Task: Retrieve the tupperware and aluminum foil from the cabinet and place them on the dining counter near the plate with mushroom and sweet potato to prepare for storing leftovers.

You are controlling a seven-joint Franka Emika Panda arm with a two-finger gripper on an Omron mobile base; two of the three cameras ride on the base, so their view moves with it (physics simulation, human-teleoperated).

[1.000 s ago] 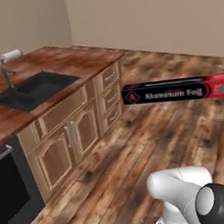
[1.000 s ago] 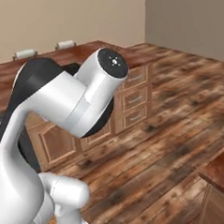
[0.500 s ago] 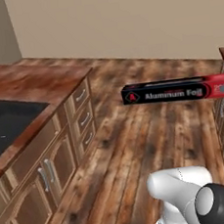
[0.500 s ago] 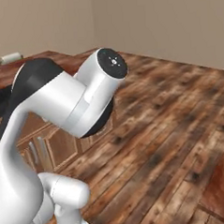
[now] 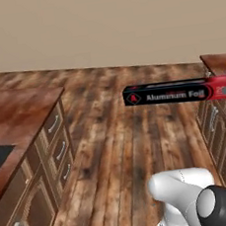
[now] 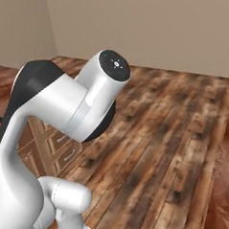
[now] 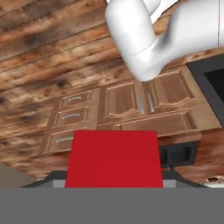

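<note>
I carry the aluminum foil in the air above the wooden floor. In the left base view the carton lies level and crosswise, its black length running left, white lettering facing the camera, and its red end at the right edge of the picture, where my hand meets it. My fingers themselves are cut off there, so from that side I cannot tell how they sit. In the hand view the red end of the carton rises broad and square from the bottom, right where my fingers stand; they show on both sides of it, and it appears clamped between them, though the tips are hidden.

The carton hangs well apart from any bench. In the left base view the dining counter lies low at the left, dark reddish-brown, with a black patch at its near left edge and drawers with grey handles in its long front face. Another wooden unit stands at the right edge, just behind the red end of the carton. A plain beige wall closes the room beyond.

In the hand view, past the red end, I look at cabinet fronts: three small drawers at the left and two panelled doors beside them.
</note>
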